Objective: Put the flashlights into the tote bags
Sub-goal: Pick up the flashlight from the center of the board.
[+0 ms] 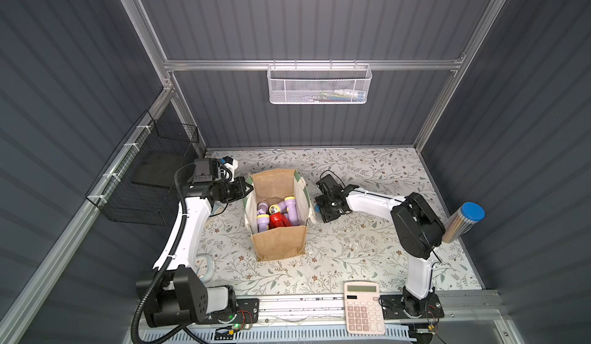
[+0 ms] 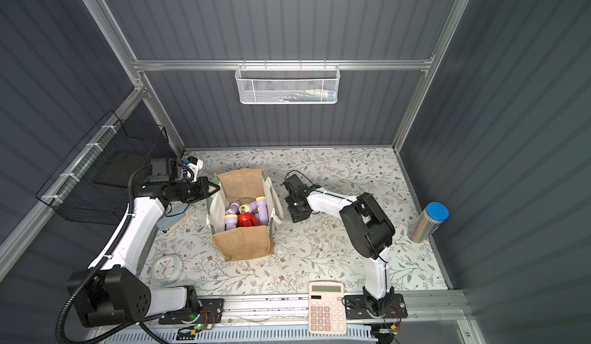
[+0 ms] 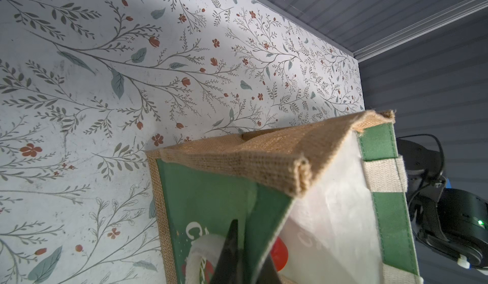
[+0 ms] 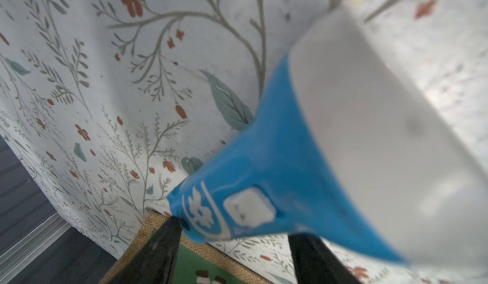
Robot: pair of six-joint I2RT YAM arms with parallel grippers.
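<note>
At centre frame in both top views, the tote bag [image 1: 277, 243] stands upright on the counter [image 1: 367, 249]. Its mouth is open, with lilac flashlights [image 1: 289, 204] and a red flashlight [image 1: 279, 221] piled inside. My left gripper [image 1: 248, 188] is fully closed on the bag's left rim, and the left wrist view shows cloth pinched between the fingers [image 3: 231, 248]. My right gripper [image 4: 235, 233] sits low just right of the bag, outside it. It is partly closed around a blue flashlight [image 4: 250, 169], not yet gripping the narrow tail.

Risks noted:
1. The wide white head will overhang the grip, so it may swing down or slide out as I lift.
2. The bag's right wall and white handle [image 2: 279, 214] lie just beside my right gripper. Rising without first backing off may snag them.
3. A knock on the right rim pulls against my left pinch. The cloth could slip free and the mouth fold shut, or the bag could tip.
4. A high release onto the pile may bounce the flashlight back out.
</note>
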